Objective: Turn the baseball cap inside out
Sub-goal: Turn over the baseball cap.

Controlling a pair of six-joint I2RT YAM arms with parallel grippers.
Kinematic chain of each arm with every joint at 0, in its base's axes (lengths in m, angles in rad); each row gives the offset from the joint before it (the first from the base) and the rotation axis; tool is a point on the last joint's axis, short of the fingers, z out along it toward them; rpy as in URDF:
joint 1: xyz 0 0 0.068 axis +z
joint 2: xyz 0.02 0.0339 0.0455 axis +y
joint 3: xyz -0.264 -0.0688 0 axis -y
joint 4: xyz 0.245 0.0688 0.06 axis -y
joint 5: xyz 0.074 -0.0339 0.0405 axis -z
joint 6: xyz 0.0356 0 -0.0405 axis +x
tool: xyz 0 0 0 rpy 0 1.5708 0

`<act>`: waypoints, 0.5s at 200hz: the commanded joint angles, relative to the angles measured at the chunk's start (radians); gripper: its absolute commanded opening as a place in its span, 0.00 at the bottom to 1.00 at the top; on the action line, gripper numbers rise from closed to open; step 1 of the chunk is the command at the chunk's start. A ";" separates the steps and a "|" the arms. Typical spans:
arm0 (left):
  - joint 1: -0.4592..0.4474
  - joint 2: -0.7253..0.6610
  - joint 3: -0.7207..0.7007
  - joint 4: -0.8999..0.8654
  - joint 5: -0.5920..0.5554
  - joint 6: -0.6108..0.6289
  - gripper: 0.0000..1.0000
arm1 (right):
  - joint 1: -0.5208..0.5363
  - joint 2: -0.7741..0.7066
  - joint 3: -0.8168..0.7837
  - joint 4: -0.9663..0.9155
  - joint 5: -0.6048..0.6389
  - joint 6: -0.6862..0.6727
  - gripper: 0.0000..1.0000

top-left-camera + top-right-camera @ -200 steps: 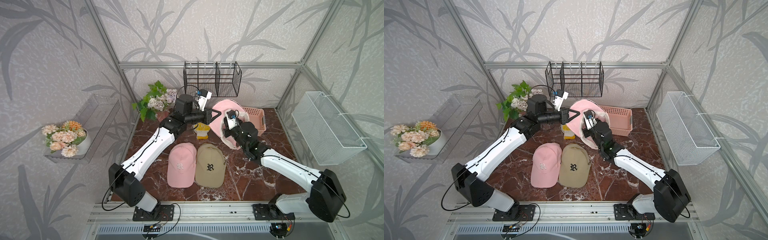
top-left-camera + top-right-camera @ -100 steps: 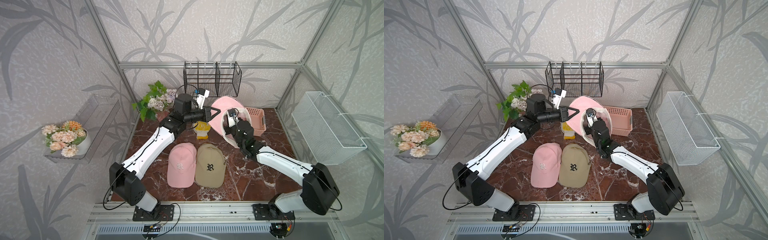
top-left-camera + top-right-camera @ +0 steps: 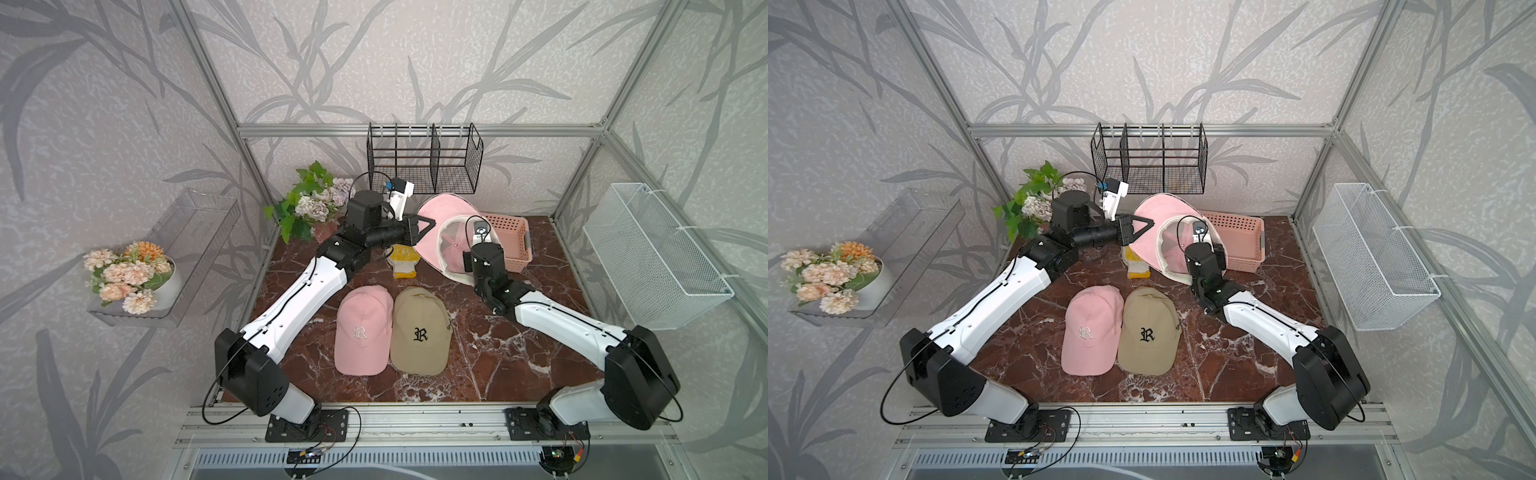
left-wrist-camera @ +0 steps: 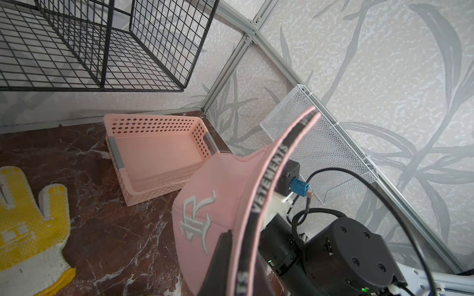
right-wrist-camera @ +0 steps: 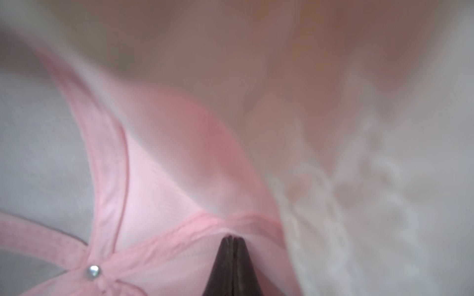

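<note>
Left pincer (image 3: 433,224) clamped on rim of baseball cap (image 3: 442,208), held upright just beside basket (image 3: 515,237). Right pincer (image 5: 232,239) closed, tip against inner lining. Crown not yet pushed through; inversion judged barely started.

**Site:** robot test cell, lab-built, dressed as a home corner.
**Frame** (image 3: 311,129): bare aluminium bars, bracketed at the corners.
**Walls** (image 3: 415,50): flat panels in grey leaf-print paper, on three sides.
**Tabletop** (image 3: 478,353): red-brown marble pattern, fenced by the frame.
**Rail** (image 3: 415,419): aluminium, along the front edge. It carries the left arm (image 3: 299,299) and right arm (image 3: 561,320) on bolted black mounts, with small circuit boards (image 3: 309,456) below.
**Fittings:** black wire rack (image 3: 424,166) on the back wall, white mesh basket (image 3: 648,257) on the right wall, clear shelf (image 3: 199,224) on the left wall.
**Dressing:** flowers (image 3: 124,274) in a white bowl on the shelf, potted plant (image 3: 307,203) in the back left corner, pink basket (image 3: 511,237) on the tabletop.
</note>
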 commanded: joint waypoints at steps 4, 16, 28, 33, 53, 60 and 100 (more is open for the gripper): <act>-0.004 -0.056 -0.003 0.074 -0.055 0.060 0.00 | -0.010 -0.052 -0.041 -0.148 -0.024 0.061 0.08; -0.005 -0.053 -0.006 0.075 -0.045 0.089 0.00 | -0.009 -0.091 -0.070 -0.114 -0.134 0.029 0.15; -0.007 -0.046 -0.009 0.075 -0.020 0.116 0.00 | -0.010 -0.141 -0.088 -0.087 -0.250 -0.002 0.22; -0.008 -0.042 -0.009 0.072 -0.016 0.124 0.00 | -0.010 -0.161 -0.091 -0.077 -0.302 -0.019 0.24; -0.017 -0.036 -0.011 0.058 -0.016 0.160 0.00 | -0.011 -0.229 -0.074 -0.075 -0.524 -0.075 0.30; -0.020 -0.036 -0.014 0.060 -0.014 0.167 0.00 | -0.012 -0.240 -0.057 -0.094 -0.595 -0.082 0.32; -0.033 -0.023 -0.002 0.062 0.004 0.185 0.00 | -0.009 -0.201 0.029 -0.196 -0.815 -0.037 0.36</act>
